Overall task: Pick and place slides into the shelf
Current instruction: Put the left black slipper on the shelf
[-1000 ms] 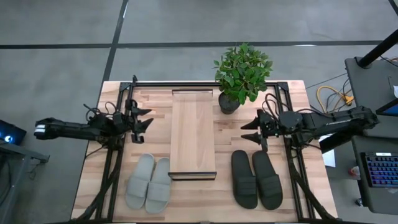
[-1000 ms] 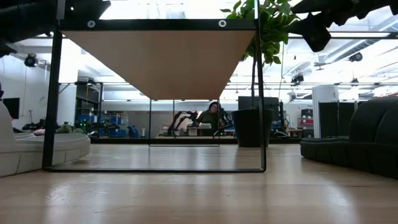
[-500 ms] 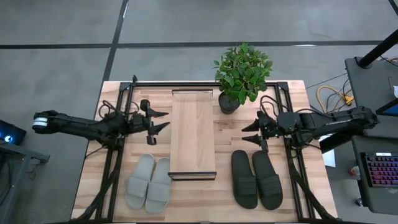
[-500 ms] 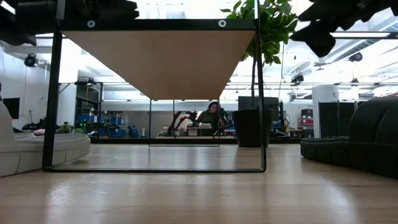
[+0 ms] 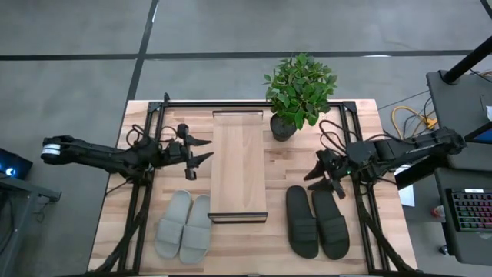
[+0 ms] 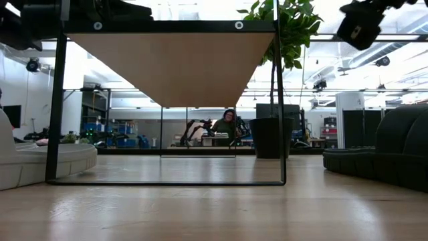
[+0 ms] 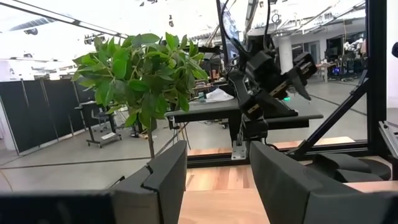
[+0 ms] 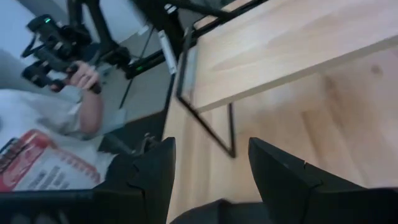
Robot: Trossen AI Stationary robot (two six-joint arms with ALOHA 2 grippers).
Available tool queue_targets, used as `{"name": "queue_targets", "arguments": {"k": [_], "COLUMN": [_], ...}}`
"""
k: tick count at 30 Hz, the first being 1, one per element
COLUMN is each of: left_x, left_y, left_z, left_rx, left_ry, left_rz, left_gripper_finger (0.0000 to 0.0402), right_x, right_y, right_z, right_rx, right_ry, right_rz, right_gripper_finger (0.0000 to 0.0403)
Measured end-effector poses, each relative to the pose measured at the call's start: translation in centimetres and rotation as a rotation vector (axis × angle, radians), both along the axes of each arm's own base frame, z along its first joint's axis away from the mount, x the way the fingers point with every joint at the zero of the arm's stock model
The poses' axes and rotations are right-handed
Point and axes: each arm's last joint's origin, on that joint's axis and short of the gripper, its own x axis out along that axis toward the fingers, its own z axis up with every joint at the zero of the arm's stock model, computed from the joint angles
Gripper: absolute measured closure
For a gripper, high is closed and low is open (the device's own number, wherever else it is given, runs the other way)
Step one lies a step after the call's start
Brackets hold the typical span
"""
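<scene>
Left gripper [image 5: 201, 151]: hovering empty beside the shelf's left edge, well above the grey pair, fingers [image 7: 166, 180] standing apart.

Pale grey slides [image 5: 184, 225]: lying side by side on the table, left of the shelf's near end, untouched.

Shelf [image 5: 238, 165]: standing lengthwise at table centre, plank top bare; nothing is sitting on it or under it.

Potted plant [image 5: 299, 88]: standing at the far edge, right of the shelf.

Black slides [image 5: 317, 221]: lying paired on the table, right of the shelf.

Right gripper [image 5: 321, 175]: tilting down just beyond the black pair, fingers [image 8: 283, 177] parted, carrying nothing.

Step in hand, as judged: the right arm is approaching its first pick. The next move likely calls for descending onto the nearer black slide's strap, closing there, then lifting clear before swinging toward the shelf.
</scene>
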Motion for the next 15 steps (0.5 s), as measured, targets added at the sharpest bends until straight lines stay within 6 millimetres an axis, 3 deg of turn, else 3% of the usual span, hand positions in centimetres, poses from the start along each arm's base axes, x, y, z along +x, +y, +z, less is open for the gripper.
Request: {"name": "queue_targets", "arguments": {"k": [15], "left_x": [0.1], "left_y": [0.0], "left_z": [-0.2], "left_rx": [0.0], "left_ry": [0.01], "left_rz": [0.002], "left_gripper_finger": [0.024], "right_x": [-1.2], "right_y": [3.2], "right_z": [-0.5], "right_rx": [0.067], "right_ry": [0.081], "right_rz": [-0.065], "right_gripper_finger": [0.0209]}}
